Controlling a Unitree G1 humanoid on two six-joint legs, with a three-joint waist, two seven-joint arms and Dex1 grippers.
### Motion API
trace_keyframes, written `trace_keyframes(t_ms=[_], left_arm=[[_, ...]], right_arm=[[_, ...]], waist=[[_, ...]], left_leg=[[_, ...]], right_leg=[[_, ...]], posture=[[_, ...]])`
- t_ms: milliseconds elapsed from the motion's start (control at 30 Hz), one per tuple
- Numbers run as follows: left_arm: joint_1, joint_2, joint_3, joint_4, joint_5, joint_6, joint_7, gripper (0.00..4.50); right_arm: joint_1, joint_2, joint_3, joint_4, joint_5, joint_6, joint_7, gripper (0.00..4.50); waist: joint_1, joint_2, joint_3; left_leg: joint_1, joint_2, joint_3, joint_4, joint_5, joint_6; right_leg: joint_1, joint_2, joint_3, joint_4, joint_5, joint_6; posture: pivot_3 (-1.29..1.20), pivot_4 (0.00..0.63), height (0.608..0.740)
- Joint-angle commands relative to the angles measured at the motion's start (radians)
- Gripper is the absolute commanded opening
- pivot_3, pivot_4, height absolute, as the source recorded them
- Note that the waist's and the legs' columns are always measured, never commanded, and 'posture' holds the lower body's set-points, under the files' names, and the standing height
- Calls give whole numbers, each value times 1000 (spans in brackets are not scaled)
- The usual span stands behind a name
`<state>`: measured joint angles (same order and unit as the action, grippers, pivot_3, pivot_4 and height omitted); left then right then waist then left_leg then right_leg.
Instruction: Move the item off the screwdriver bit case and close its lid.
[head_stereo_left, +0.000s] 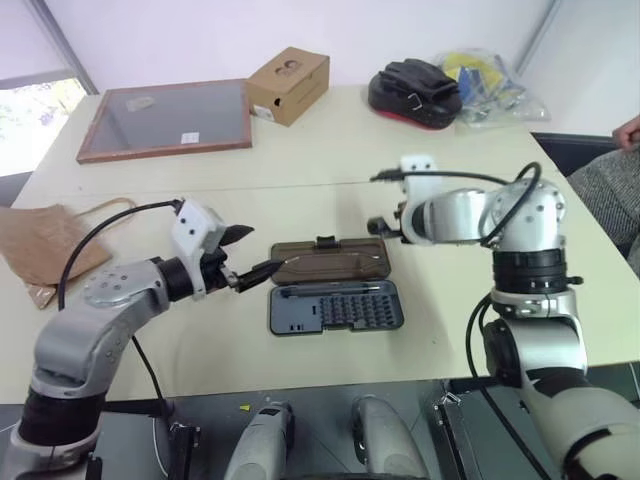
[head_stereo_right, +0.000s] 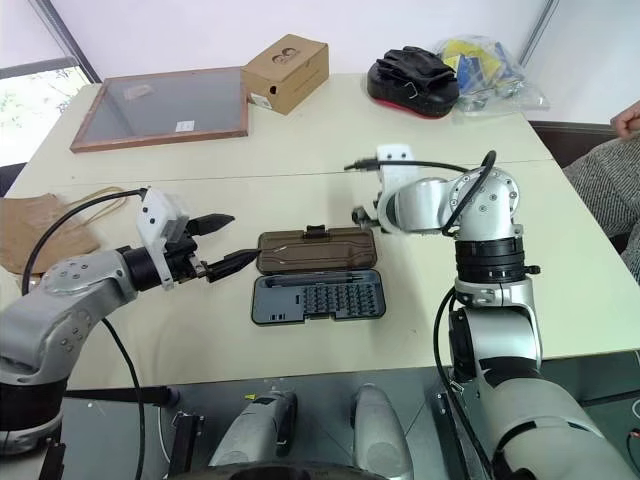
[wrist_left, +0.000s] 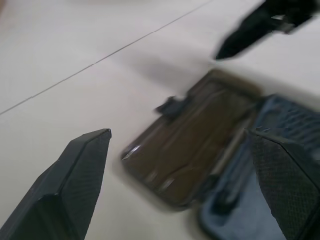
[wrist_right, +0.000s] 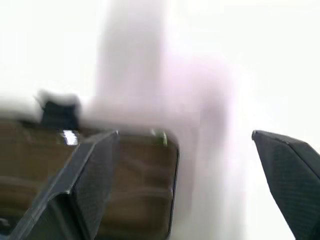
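The screwdriver bit case (head_stereo_left: 335, 307) lies open in the middle of the table, its rows of bits showing. Its smoky-brown lid (head_stereo_left: 330, 260) is folded flat on the far side, black latch (head_stereo_left: 325, 242) pointing away. The item, a crumpled brown paper bag (head_stereo_left: 40, 250) with tan loop handles, rests at the table's left edge, clear of the case. My left gripper (head_stereo_left: 248, 254) is open just left of the lid, which lies ahead of its fingers (wrist_left: 75, 185). My right gripper (head_stereo_right: 365, 215) hovers open above the lid's far right corner (wrist_right: 150, 165).
A wood-framed dark panel (head_stereo_left: 165, 120) and a brown cardboard box (head_stereo_left: 288, 85) sit at the back left. At the back right are a black and red bag (head_stereo_left: 415, 92) and a plastic bag (head_stereo_left: 490, 85). A person's sleeve (head_stereo_left: 610, 190) shows at the right edge.
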<state>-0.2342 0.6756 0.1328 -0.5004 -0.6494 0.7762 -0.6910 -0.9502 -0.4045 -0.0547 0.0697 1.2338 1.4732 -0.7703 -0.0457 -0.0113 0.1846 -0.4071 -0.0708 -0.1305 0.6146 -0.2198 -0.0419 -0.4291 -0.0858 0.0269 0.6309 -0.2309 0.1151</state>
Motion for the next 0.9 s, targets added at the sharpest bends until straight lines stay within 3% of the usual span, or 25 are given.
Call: trace_keyframes(t_ms=[33,167,333,600,900], left_arm=[[7,38,25,-87,-123,56,-64,4500],[22,64,-1,-102,-170,85,-100,4500],[50,92,-124,-52,-72,23,-161,4500],[42,75,-269,81,117,-148,-219,4500],[27,3,-277,151,182,-251,-224,4500]], right_arm=[[10,-68,82,-149,-172,-191,307,4458],[29,-131,178,-190,-350,-347,551,4458],[46,-174,268,-180,-569,-541,778,4458],[88,-113,229,-178,-693,-568,879,4458],[125,-67,186,-213,-759,-545,927,4458]], waist=[[1,0,0],[0,0,0],[2,0,0],[4,0,0],[6,0,0]], left_leg=[[0,0,0,0,0,0],[0,0,0,0,0,0],[0,0,0,0,0,0],[0,0,0,0,0,0],[0,0,0,0,0,0]], right_leg=[[0,0,0,0,0,0],[0,0,0,0,0,0],[0,0,0,-1,0,0],[0,-1,0,-1,0,0],[0,-1,0,-1,0,0]], posture=[[0,150,740],[0,150,740],[0,150,740],[0,150,740],[0,150,740]])
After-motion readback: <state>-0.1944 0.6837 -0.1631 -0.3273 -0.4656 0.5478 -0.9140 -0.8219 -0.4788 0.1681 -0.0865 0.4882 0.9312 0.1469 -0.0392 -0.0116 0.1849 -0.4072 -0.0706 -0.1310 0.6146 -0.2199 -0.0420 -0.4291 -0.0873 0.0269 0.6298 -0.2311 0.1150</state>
